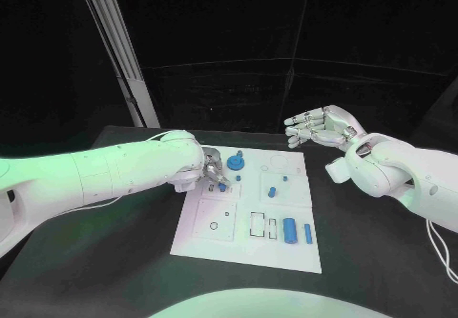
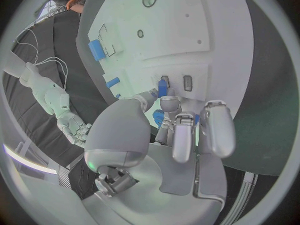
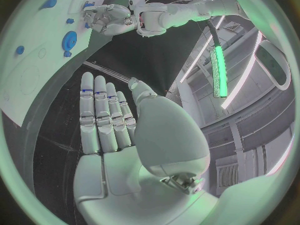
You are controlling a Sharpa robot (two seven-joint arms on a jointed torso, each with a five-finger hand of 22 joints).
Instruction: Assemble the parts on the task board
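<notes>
Head view: left robot hand (image 1: 212, 173) pinches blue part (image 2: 162, 88); right robot hand (image 1: 319, 126) spread, empty.

Parts (image 1: 289, 229) on task board (image 1: 250, 252), mid-table (image 1: 382, 265)

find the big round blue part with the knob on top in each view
Head view: big round blue part stands on the far part of the white task board, beside the left hand.
Left wrist view: I cannot pick it out.
Right wrist view: it is on the board below the left hand.
Shared landmark: the left hand.
</notes>
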